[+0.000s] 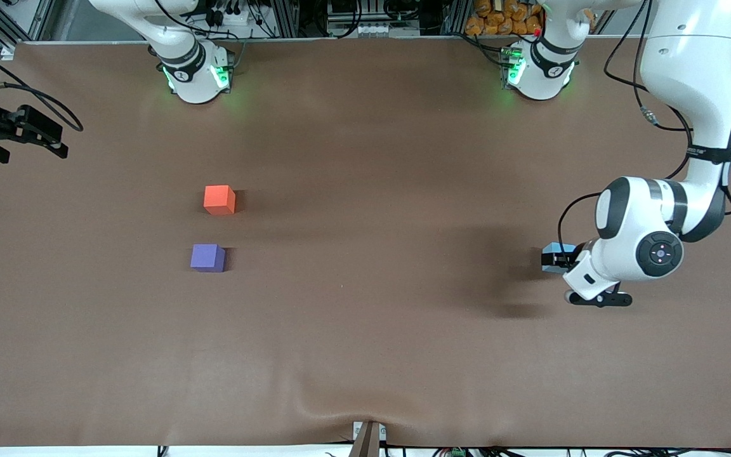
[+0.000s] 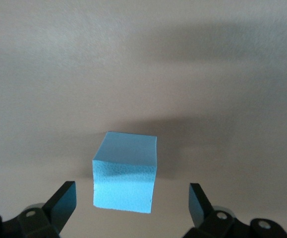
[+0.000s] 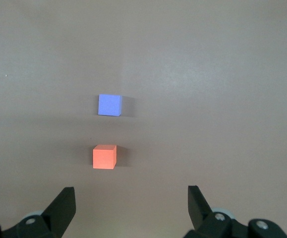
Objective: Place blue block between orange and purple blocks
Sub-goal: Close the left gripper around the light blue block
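Blue block on the brown table, toward the left arm's end, well apart from the orange block. Partly hidden in the front view: parts of it show above and below the left gripper finger. Fully visible in the left wrist view, sitting flat on the table.

Left gripper low over the blue block, fingers spread wide, one on each side, clear gaps both sides, no contact. Fingertip height relative to the table hard to judge.

Purple block just nearer the front camera than the orange block, gap between them, not touching.

Right gripper up in the air toward the right arm's end from the orange block, arm cut off by the front view's edge. Fingers spread, nothing between them. Both blocks visible in its wrist view, orange and purple.
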You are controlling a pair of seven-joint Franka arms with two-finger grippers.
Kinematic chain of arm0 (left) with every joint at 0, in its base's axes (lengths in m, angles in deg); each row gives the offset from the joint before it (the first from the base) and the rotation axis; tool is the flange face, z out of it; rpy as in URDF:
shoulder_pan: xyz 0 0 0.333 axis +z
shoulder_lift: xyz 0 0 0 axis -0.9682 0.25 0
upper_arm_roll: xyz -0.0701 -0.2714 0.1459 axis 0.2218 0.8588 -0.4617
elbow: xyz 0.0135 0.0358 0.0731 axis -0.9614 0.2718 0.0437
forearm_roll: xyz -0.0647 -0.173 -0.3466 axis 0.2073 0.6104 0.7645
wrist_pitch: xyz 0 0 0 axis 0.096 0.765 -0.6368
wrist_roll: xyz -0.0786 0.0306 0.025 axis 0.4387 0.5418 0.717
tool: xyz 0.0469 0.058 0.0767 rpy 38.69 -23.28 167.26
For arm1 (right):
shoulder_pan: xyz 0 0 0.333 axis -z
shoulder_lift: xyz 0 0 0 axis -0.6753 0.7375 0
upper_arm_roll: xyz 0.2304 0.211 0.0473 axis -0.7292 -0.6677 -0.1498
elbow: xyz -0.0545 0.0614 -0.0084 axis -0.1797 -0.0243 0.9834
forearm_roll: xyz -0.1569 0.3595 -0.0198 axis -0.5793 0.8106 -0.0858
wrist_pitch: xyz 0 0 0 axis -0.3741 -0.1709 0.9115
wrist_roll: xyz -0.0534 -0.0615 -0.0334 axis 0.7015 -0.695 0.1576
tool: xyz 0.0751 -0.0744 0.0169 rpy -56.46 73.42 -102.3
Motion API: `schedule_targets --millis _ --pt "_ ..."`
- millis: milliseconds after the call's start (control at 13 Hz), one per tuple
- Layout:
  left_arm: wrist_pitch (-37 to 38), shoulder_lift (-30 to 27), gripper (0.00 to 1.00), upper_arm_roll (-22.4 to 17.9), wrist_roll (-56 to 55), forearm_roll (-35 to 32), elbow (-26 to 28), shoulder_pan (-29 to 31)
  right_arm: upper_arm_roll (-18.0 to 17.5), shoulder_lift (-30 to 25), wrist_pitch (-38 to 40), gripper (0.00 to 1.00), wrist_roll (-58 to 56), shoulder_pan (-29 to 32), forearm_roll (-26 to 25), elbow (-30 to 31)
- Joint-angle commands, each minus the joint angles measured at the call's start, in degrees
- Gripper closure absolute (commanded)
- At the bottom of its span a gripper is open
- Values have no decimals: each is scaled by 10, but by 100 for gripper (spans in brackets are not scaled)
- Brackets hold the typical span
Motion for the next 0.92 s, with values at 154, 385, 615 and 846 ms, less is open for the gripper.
schedule_targets --millis 154,385,615,846 --pt "-53 -25 0 3 22 -12 58 13 9 -14 -2 0 7 -10 6 12" --pt "-54 -19 0 3 29 -12 59 13 8 -15 2 0 7 -10 6 12" --pt "-58 -10 0 2 29 -12 59 17 8 -16 2 0 7 -9 6 12" --pt "-64 -3 0 3 29 -11 59 18 8 -16 2 0 7 -9 6 11"
